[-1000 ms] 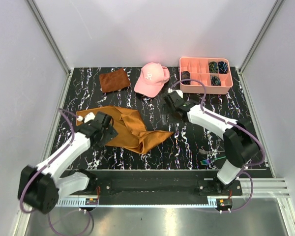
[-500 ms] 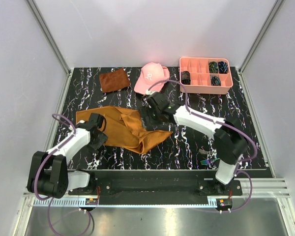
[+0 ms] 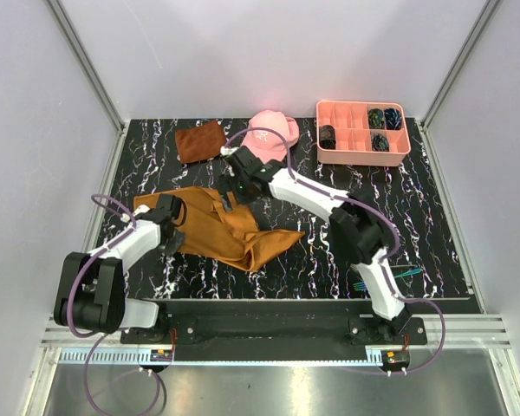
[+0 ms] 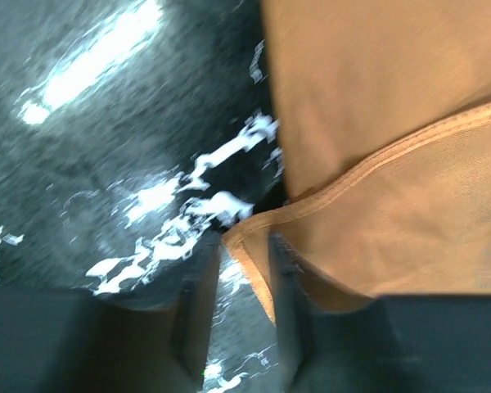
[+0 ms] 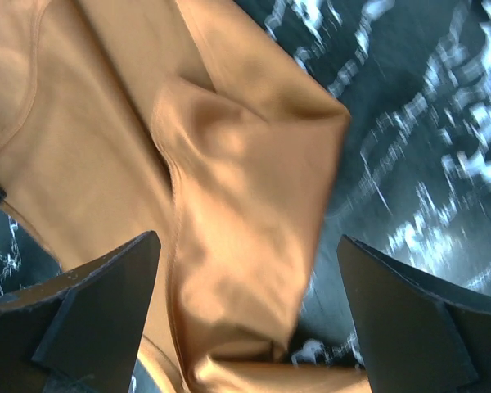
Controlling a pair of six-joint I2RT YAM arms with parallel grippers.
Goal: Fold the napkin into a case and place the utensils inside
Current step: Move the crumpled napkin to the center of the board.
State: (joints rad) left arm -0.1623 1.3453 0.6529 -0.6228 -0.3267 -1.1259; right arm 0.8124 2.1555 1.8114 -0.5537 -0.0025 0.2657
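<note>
Table (image 3: 433, 225): black marbled top. It carries the napkin left of centre, and a rust cloth (image 3: 199, 140), a pink cap (image 3: 282, 130) and a pink tray (image 3: 364, 158) along the far edge.
Napkin (image 3: 225, 227): it lies rumpled and half doubled over, with one pointed flap running toward the table's middle. It is not a case yet, as you can see no long, flat pouch.
Right gripper (image 3: 231, 186): it reaches across to the napkin's far edge, just in front of the cap. Its wrist view shows the fingers spread wide over a raised fold of the cloth (image 5: 229, 205), holding nothing.
Left gripper (image 3: 167, 227): it sits low at the napkin's left edge. In its wrist view the jaws stand narrow with the hemmed corner (image 4: 250, 237) between them. You cannot tell whether they pinch it.
Utensils (image 3: 361, 284): they lie near the front right of the table, beside the right arm's base and well apart from the napkin.
Step in hand: you are probably taking hold of two edges so the cloth can be spread or refolded.
Next move: make sure the left side holds only the corner layer. Bring the right fingers down onto the far fold and grip it, then draw both sides together so the cloth stays flat.
</note>
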